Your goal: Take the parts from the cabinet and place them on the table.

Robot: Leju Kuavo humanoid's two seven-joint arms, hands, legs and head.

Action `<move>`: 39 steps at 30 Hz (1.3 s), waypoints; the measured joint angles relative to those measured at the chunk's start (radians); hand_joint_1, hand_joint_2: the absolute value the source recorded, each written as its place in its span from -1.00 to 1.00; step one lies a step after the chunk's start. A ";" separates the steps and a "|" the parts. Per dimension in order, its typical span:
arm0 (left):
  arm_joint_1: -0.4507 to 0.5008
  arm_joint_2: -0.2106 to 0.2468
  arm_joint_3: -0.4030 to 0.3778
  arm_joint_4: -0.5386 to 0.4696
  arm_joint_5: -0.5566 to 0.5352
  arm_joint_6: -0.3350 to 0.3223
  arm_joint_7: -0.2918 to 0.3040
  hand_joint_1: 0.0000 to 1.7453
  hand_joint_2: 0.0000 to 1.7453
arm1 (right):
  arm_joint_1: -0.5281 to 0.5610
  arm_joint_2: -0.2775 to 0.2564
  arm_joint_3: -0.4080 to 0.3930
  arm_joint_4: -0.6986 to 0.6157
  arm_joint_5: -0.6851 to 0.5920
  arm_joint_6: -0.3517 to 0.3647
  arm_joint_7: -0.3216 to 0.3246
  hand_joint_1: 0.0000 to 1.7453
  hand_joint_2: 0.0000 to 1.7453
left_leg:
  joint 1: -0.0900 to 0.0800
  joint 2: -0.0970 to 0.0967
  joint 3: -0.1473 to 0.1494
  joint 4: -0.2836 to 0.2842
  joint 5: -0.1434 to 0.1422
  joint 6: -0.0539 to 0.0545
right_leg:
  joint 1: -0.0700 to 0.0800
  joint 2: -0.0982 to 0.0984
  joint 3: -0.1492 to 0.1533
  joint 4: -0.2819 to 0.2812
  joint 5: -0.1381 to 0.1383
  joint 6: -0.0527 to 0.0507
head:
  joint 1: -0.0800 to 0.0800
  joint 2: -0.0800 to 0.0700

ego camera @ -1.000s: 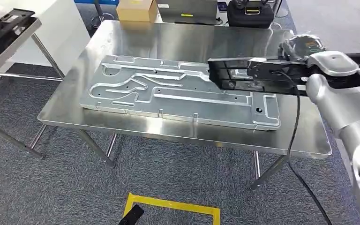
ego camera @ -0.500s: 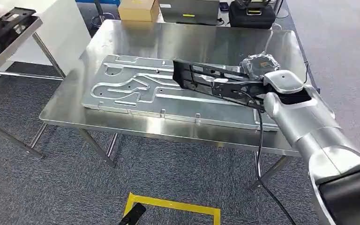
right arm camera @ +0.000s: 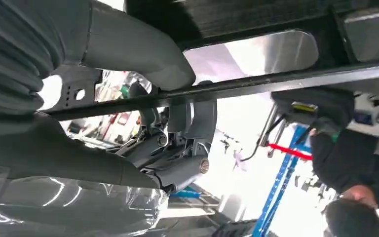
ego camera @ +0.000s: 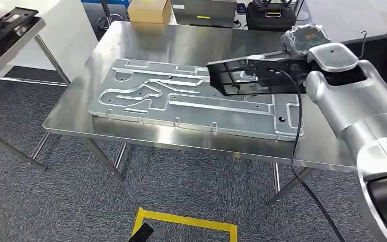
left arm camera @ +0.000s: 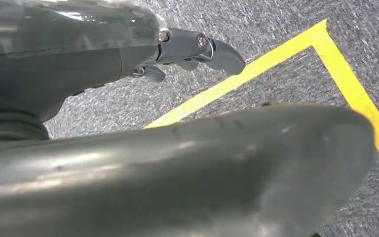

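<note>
One black frame-shaped part is held by the right hand above the steel bench, over the right portion of a large stamped metal panel lying flat on the bench; in the right wrist view the fingers curl round a thin bar of the part — the thumb lies on the bar's other side; the left hand hangs over grey carpet beside yellow floor tape, holding nothing, fingers loosely extended; a cardboard box sits beyond the bench's far edge — a person stands in the background.
</note>
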 joint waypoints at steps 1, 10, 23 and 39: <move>0.001 0.001 0.000 0.000 0.000 -0.003 -0.003 -1.00 -1.00 | -0.009 -0.003 0.000 0.000 0.001 0.002 -0.002 1.00 1.00 | 0.000 0.000 0.000 0.000 0.000 0.000 | 0.000 0.000 0.000 0.000 0.000 0.000 | 0.000 0.000; 0.011 0.008 0.001 0.000 -0.002 -0.006 -0.012 -1.00 -1.00 | -0.054 -0.020 -0.004 0.000 0.000 0.018 -0.020 1.00 1.00 | 0.000 0.000 0.000 0.000 0.000 0.000 | 0.000 0.000 0.000 0.000 0.000 0.000 | 0.000 0.000; 0.010 0.008 0.001 0.000 -0.020 -0.016 -0.013 -1.00 -1.00 | 0.016 -0.020 -0.004 0.000 0.011 -0.006 -0.059 1.00 1.00 | 0.000 0.000 0.000 0.000 0.000 0.000 | 0.000 0.000 0.001 0.000 0.000 0.001 | 0.000 0.000; 0.016 0.008 0.003 0.000 -0.019 -0.009 -0.013 -1.00 -1.00 | 0.129 0.119 -0.011 -0.029 -0.014 -0.088 -0.081 1.00 1.00 | 0.001 0.000 0.000 -0.001 0.000 0.000 | 0.001 0.000 0.001 0.000 0.000 0.000 | 0.000 0.000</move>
